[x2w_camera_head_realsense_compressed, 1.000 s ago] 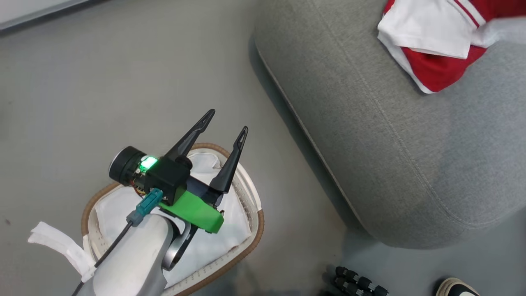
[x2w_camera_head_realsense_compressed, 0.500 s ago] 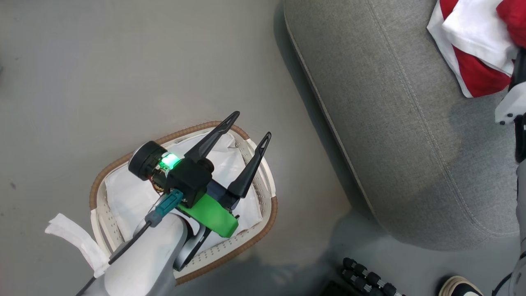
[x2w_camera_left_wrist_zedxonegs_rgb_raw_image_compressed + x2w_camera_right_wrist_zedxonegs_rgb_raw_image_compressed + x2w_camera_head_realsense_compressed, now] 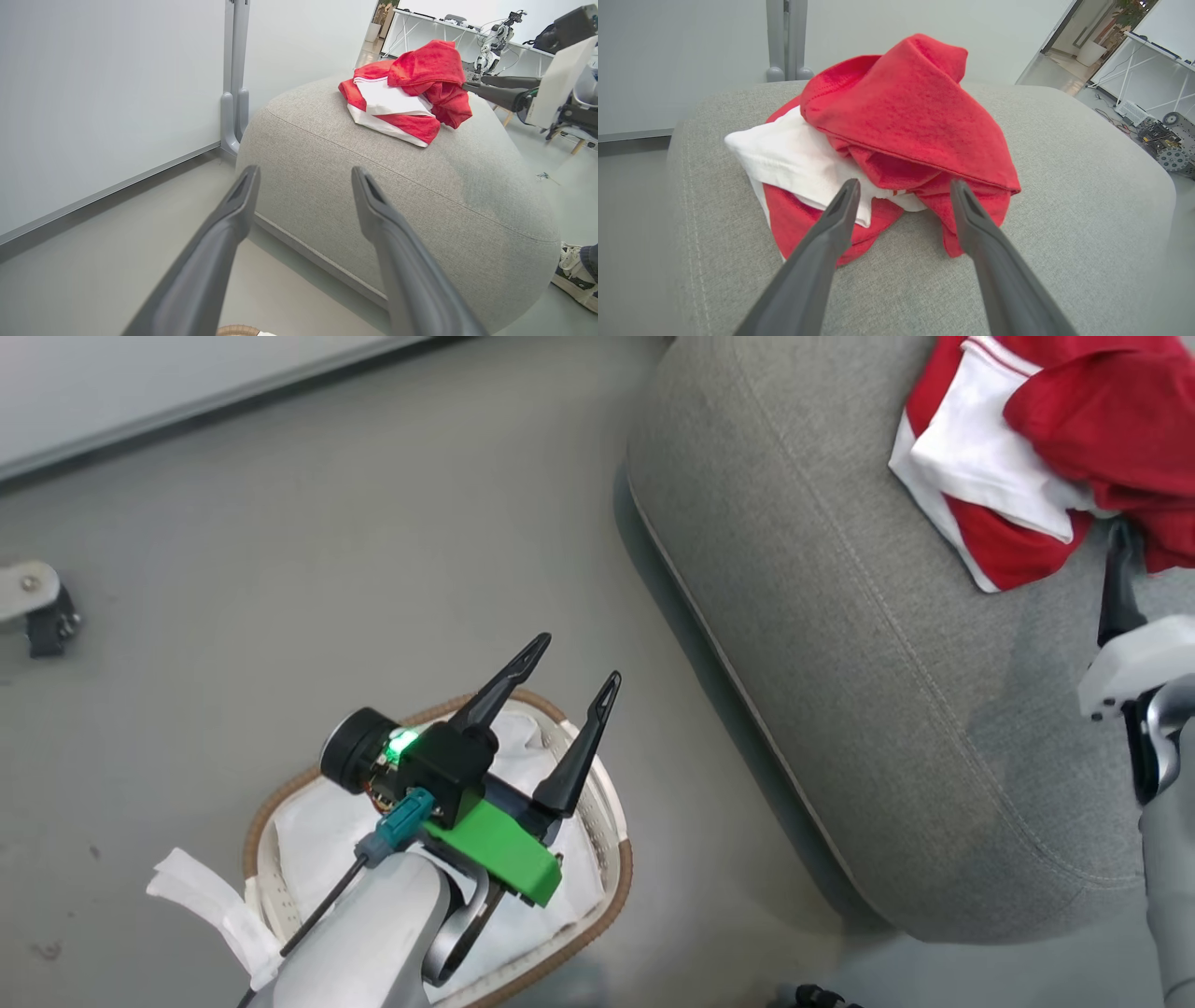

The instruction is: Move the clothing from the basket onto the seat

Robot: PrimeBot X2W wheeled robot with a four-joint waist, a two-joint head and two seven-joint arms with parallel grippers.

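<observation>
right gripper point(image 3: 904, 186): fingers spread wide, empty, tips at the near edge of the clothing point(image 3: 906, 112) | clothing: red-and-white heap on the seat point(image 3: 1064, 186), directly ahead of those tips | left gripper point(image 3: 576, 660): wide, empty, above the basket point(image 3: 621, 868) | risk: a fingertip may catch a loose fold on withdrawal and drag cloth toward the seat's edge

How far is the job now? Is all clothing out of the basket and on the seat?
Done: the red and white clothing lies in a pile on the seat. In hand: nothing; the right gripper is open in front of the pile, the left gripper open over the basket. Left: little, it seems; the basket shows white liner where visible, though the left arm hides part of it.
</observation>
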